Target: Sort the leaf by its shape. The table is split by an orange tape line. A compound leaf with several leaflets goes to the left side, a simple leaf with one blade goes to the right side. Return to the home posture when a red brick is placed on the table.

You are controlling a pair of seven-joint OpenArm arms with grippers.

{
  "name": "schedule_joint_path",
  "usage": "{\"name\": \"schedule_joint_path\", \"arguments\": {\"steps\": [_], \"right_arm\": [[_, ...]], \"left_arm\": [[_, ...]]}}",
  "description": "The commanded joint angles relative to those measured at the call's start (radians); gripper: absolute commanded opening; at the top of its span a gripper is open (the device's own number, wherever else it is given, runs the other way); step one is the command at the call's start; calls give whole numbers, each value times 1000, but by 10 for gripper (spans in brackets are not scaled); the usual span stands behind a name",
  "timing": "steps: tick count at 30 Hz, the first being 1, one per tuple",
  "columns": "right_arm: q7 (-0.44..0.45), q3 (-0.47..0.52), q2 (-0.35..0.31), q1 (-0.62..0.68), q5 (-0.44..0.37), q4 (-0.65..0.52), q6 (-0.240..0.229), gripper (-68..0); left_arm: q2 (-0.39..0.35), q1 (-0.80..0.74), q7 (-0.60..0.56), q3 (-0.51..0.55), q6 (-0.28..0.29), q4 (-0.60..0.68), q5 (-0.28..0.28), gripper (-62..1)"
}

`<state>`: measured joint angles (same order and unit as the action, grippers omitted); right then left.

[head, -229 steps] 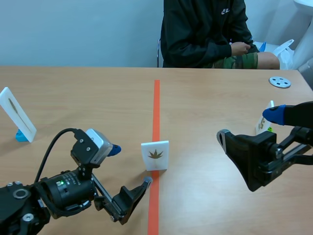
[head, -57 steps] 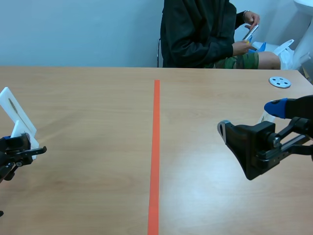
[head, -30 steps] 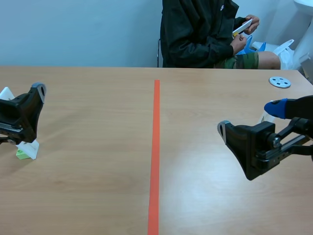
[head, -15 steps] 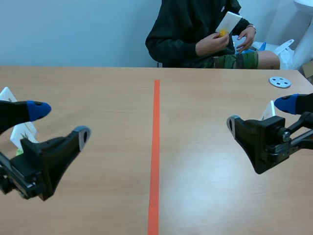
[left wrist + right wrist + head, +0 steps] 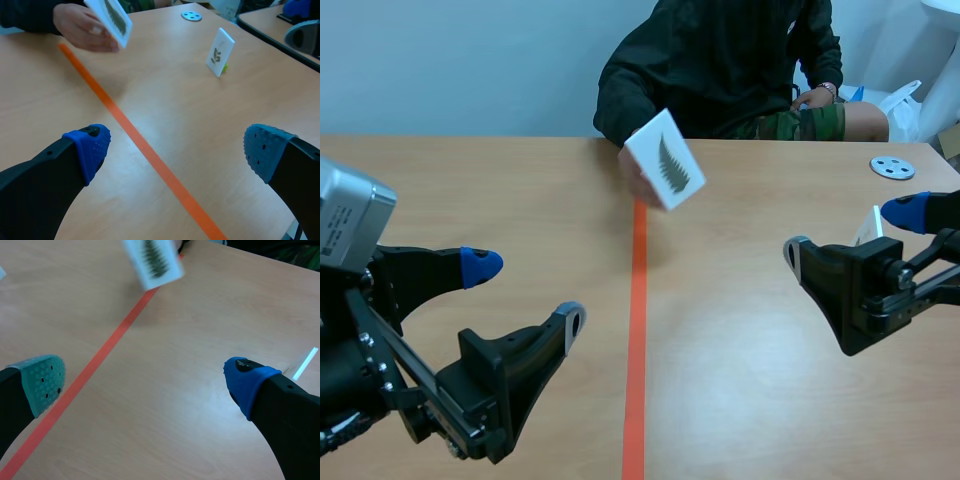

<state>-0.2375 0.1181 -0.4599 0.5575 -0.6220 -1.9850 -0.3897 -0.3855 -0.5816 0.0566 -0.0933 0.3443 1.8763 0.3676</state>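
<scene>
Scene view: a person's hand (image 5: 636, 183) holds the fern-leaf card (image 5: 666, 160) at upper middle, over the tape line (image 5: 638, 330). It looks light, stiff and smooth, so pinch its side edges. The left gripper (image 5: 525, 292), lower left, and the right gripper (image 5: 852, 231), at right, are spread and empty.

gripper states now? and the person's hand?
Left gripper: open, empty.
Right gripper: open, empty.
Person's hand: holding a leaf card.

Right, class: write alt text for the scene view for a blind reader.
A person's hand holds a white fern-leaf card near the orange tape line's far end. The left gripper and right gripper are open, low over the table.
</scene>
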Motion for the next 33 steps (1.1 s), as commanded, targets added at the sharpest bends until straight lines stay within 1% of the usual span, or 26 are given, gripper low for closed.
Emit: {"name": "schedule_joint_path", "arguments": {"steps": [1, 29, 31, 33], "right_arm": [[15, 6, -5, -12, -15, -6, -1, 4], [14, 5, -5, -12, -14, -6, -1, 4], [14, 5, -5, -12, -14, -6, -9, 4], [14, 5, -6, -12, -14, -4, -28, 4]], "left_arm": [[3, 3, -13, 7, 6, 4, 6, -37], [3, 3, -14, 7, 6, 4, 7, -37], [3, 3, -14, 7, 6, 4, 7, -37], [3, 3, -14, 8, 6, 4, 7, -37]]}}
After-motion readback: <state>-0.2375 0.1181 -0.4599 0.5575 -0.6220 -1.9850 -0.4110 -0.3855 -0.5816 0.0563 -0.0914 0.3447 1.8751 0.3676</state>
